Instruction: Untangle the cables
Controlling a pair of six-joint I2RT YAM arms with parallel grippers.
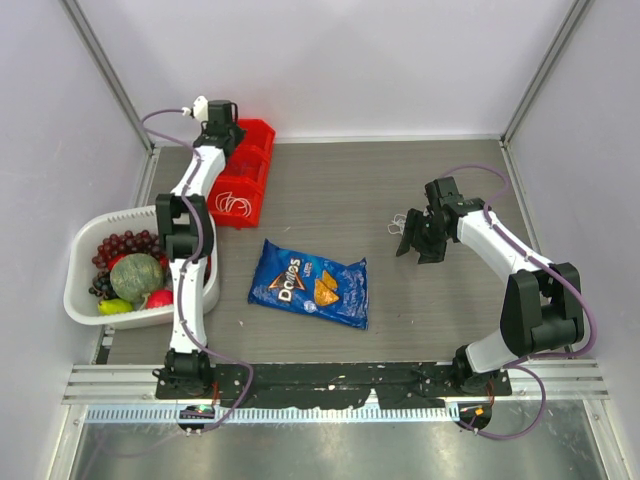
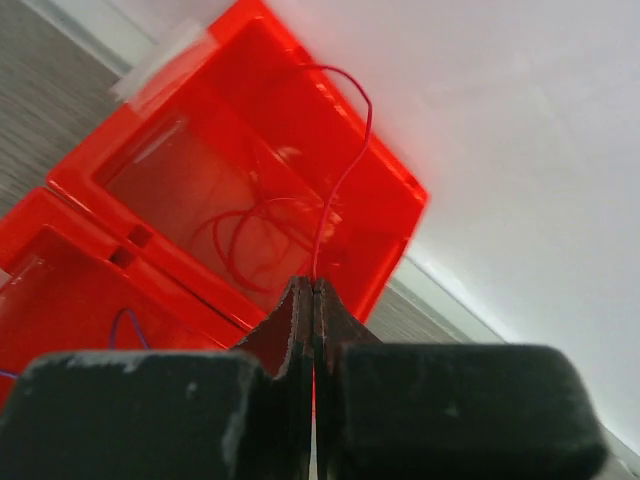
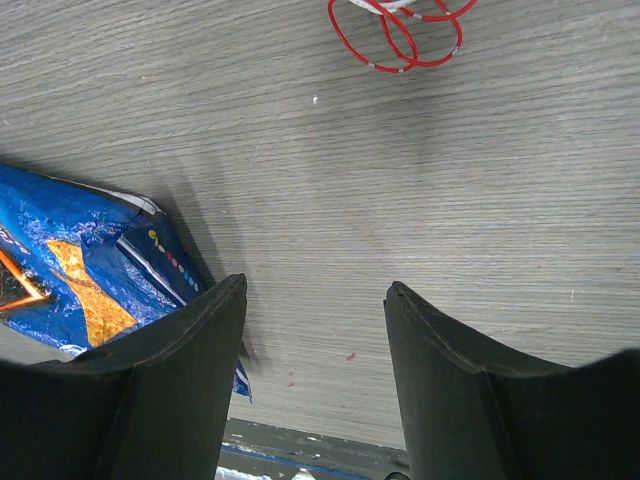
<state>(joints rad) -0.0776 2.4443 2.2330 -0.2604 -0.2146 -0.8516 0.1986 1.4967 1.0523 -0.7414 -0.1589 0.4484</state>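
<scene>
My left gripper (image 2: 314,287) is shut on a thin red cable (image 2: 345,170), which rises from the jaws and curls above the red bin (image 2: 390,190). More red cable loops (image 2: 245,235) lie inside that bin, and a bluish cord (image 2: 125,325) shows in the middle compartment. In the top view the left gripper (image 1: 226,138) hangs over the bin's (image 1: 255,150) far end. My right gripper (image 3: 315,290) is open and empty above the table. Small red and white cable loops (image 3: 400,30) lie on the table beyond it, apart from the fingers. In the top view they (image 1: 399,219) show beside the right gripper (image 1: 408,240).
A blue Doritos chip bag (image 1: 310,283) lies mid-table; its edge (image 3: 70,280) is by my right gripper's left finger. A white basket (image 1: 80,300) of fruit stands at the left edge. A white cord (image 1: 232,205) lies in the bin's near compartment. Walls enclose the table.
</scene>
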